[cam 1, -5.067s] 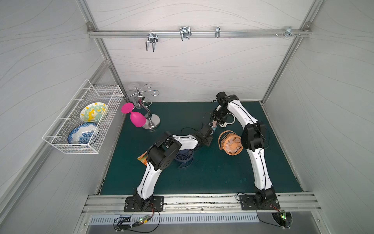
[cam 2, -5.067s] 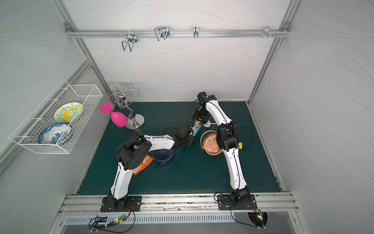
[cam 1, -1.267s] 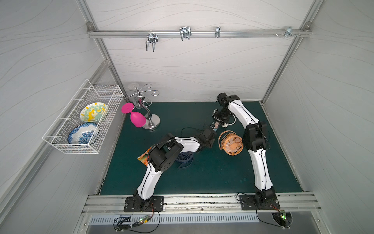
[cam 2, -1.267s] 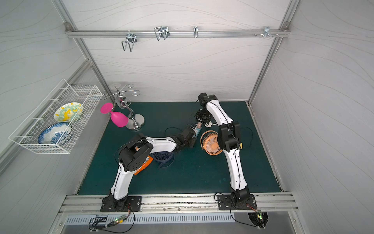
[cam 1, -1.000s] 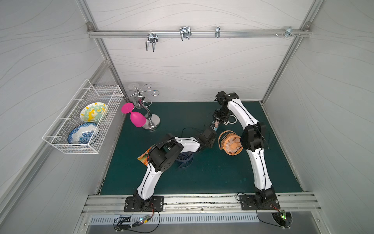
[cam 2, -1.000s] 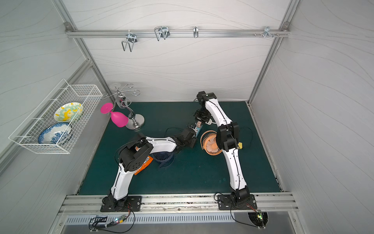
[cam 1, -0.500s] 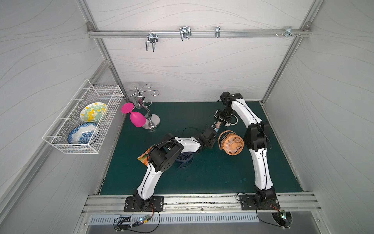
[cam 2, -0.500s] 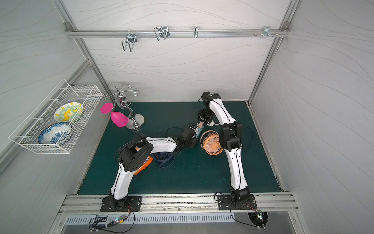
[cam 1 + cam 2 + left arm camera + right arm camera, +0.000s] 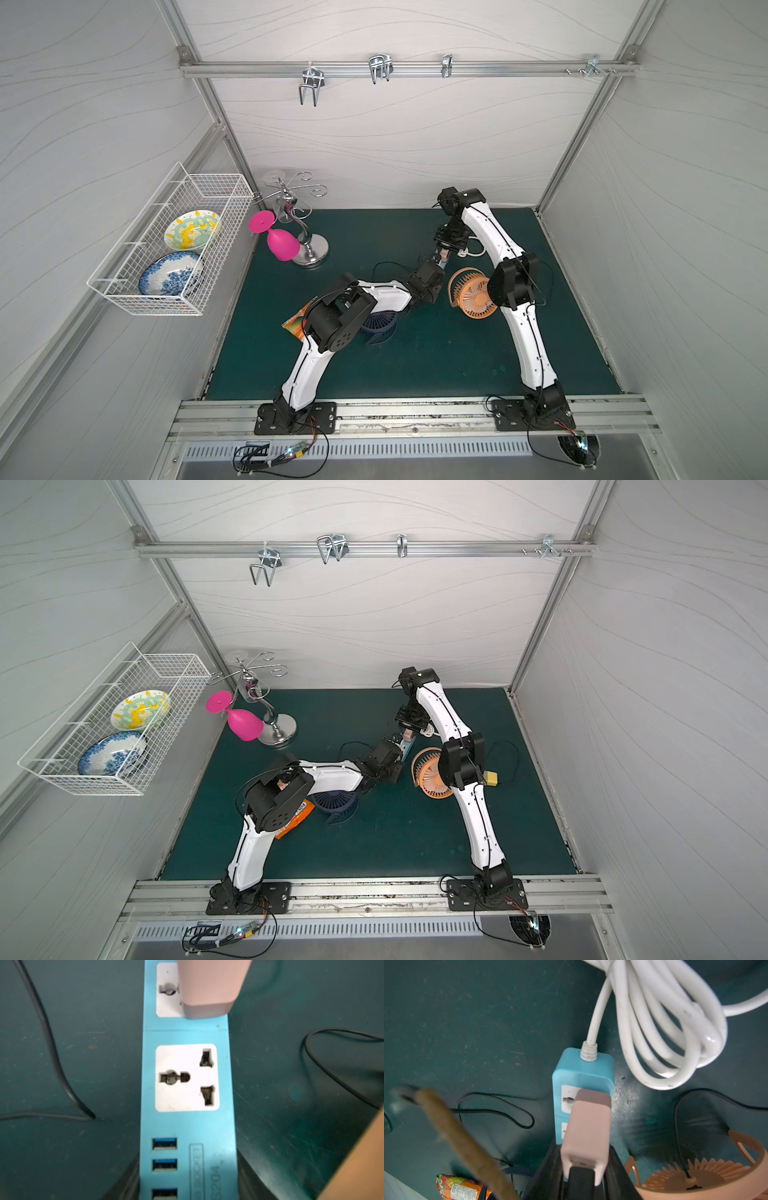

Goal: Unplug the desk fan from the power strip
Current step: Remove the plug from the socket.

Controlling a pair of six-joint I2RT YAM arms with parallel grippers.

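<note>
Power strip (image 9: 188, 1126), a short light-blue bar, lies flat on the green mat at the middle of both top views. It looks light and slick, so it likely needs pinning at its USB end, where the left gripper (image 9: 434, 266) clasps its sides, jaws part open. Right of that, the pink plug (image 9: 586, 1132) stands in the far socket, rigid and boxy; the right gripper (image 9: 445, 251) is closed on it. Further right, coiled white cord (image 9: 670, 1022), thin black cable (image 9: 708, 1095) and orange fan (image 9: 471, 293) crowd the pull path.

Both top views: high, looking down over the whole surface (image 9: 415, 365). Wrist views: close above the power strip (image 9: 187, 1126), shared from opposite ends.
</note>
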